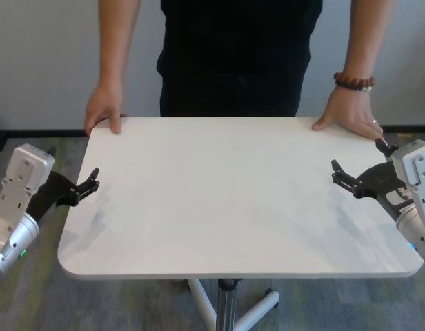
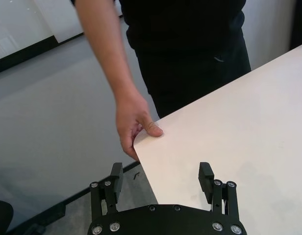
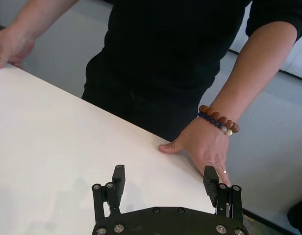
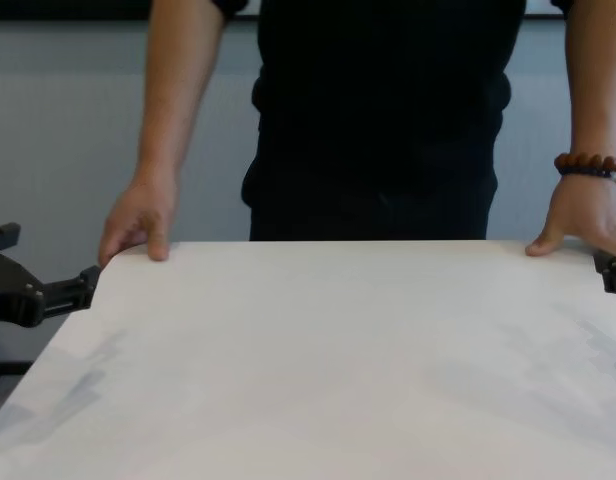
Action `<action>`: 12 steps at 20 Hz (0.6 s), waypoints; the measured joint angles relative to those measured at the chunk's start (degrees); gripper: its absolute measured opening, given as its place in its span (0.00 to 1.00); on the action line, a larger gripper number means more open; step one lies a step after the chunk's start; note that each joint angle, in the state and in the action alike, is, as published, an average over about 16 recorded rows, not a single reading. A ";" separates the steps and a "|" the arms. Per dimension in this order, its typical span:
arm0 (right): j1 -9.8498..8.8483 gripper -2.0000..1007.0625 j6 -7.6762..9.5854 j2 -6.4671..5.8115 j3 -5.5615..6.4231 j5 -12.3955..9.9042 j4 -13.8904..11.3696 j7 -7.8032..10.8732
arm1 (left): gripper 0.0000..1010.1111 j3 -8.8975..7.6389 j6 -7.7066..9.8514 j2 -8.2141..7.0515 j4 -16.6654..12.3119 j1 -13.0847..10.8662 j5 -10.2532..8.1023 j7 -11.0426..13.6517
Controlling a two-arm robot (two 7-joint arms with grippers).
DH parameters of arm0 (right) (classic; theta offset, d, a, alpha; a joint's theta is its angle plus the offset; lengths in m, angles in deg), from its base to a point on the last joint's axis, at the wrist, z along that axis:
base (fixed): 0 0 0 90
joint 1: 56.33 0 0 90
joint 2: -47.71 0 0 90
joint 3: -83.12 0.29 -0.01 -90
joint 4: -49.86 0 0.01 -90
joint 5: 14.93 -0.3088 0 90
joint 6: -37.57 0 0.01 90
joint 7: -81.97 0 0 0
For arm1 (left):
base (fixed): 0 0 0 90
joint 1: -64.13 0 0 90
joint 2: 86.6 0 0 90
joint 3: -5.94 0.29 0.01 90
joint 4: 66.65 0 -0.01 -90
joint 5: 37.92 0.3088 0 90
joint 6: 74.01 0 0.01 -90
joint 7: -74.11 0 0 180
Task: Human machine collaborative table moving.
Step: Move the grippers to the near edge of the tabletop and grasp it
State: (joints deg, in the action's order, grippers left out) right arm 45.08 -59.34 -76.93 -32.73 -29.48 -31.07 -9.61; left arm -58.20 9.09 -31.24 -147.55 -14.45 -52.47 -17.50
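Observation:
The table (image 1: 226,200) is a white top with rounded corners on a grey post (image 1: 228,303). The human (image 1: 233,55), in a black shirt, stands at the far side with one hand (image 1: 103,107) on each far corner; the other hand (image 1: 350,110) wears a beaded bracelet (image 1: 354,82). My left gripper (image 1: 85,187) is open at the table's left edge; in the left wrist view (image 2: 161,178) that edge runs between its fingers. My right gripper (image 1: 343,178) is open over the right edge, close to the braceleted hand (image 3: 205,144). Neither holds anything.
Grey-green carpet (image 1: 130,303) surrounds the table's base legs (image 1: 261,310). A pale wall with a dark skirting strip (image 1: 40,129) runs behind the human. In the chest view the tabletop (image 4: 318,370) fills the foreground, with my left gripper (image 4: 83,285) at its edge.

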 joint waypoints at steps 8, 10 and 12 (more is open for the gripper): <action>-1.42 0.99 0.25 -0.88 0.28 0.91 -2.54 -0.21 | 0.99 -0.88 -0.29 -1.43 -2.90 -2.00 0.57 -0.58; -2.21 0.99 0.34 -1.37 0.37 1.55 -3.74 -0.39 | 0.99 -1.39 -0.28 -2.20 -4.51 -3.24 0.96 -1.01; -3.22 0.99 0.42 -1.97 0.46 2.33 -5.09 -0.59 | 0.99 -1.96 -0.25 -3.15 -6.42 -4.81 1.53 -1.58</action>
State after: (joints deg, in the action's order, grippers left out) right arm 41.86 -58.92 -78.90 -32.27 -27.15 -36.16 -10.20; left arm -60.16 8.84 -34.39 -153.97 -19.25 -50.94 -19.08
